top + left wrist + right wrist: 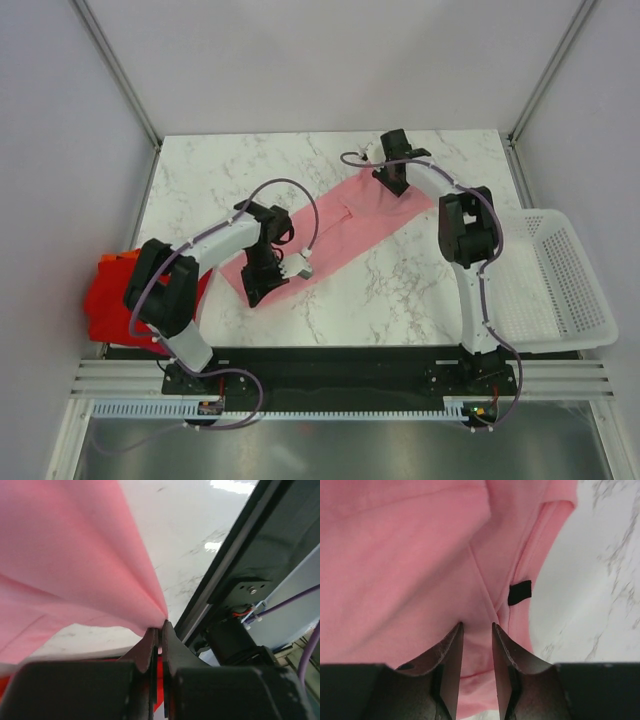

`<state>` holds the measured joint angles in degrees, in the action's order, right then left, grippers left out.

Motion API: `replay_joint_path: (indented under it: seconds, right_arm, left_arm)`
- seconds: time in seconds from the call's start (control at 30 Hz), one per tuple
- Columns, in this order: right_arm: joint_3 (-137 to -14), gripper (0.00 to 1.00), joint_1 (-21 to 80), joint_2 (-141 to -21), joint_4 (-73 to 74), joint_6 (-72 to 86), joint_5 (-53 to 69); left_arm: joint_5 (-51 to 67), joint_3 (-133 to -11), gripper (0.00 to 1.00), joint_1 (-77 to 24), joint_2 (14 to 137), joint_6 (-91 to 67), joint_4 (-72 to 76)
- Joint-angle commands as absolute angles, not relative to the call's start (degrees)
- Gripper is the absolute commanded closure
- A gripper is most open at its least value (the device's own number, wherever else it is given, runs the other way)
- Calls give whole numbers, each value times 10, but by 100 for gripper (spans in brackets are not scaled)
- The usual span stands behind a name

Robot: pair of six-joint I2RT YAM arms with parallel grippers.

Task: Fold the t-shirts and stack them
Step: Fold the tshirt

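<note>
At the lower left of the top view, the folded red and orange t-shirts point(108, 300) lie stacked. Right of them, the left gripper point(262, 285) is pinched tight on the lower-left end of the pink t-shirt point(345, 225), which stretches diagonally across the centre. At upper right, the right gripper point(393, 178) straddles the far end, jaws slightly parted with cloth between; I cannot tell whether it grips. Best to secure that hold, then move both ends evenly, keeping the cloth taut.

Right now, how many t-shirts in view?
3. Pink t-shirt stretched diagonally across the table middle; red t-shirt and orange t-shirt piled at the left edge, partly under the left arm, so more may be hidden.
</note>
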<state>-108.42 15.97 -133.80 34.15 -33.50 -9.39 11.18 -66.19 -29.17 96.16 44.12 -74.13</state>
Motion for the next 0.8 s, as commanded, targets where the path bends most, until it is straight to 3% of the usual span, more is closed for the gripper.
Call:
replay_joint_path:
  seconds: [0.0, 0.2, 0.3, 0.33, 0.47, 0.67, 0.77]
  right_arm:
    - [-1183, 62, 163, -1439, 378, -309, -71]
    - [-1375, 60, 187, -1564, 359, -354, -84]
    - [-1385, 55, 203, -1586, 289, -376, -97]
    - [-1384, 52, 209, -1592, 240, -379, -98]
    - [-1425, 44, 215, -1598, 164, -363, -117]
    - [-1296, 37, 200, -1420, 62, -321, -170]
    - [-1225, 36, 193, -1323, 66, -296, -166]
  left_arm:
    - [174, -664, 96, -339, 959, 412, -810]
    - [269, -682, 95, -442, 1016, 391, -781]
    - [307, -713, 87, -500, 1062, 386, -764]
    - [319, -726, 78, -511, 1078, 383, -759]
    - [397, -861, 65, -526, 1129, 367, -779]
    - [344, -1060, 58, -474, 1124, 362, -837]
    - [327, -1077, 57, -443, 1118, 357, -839]
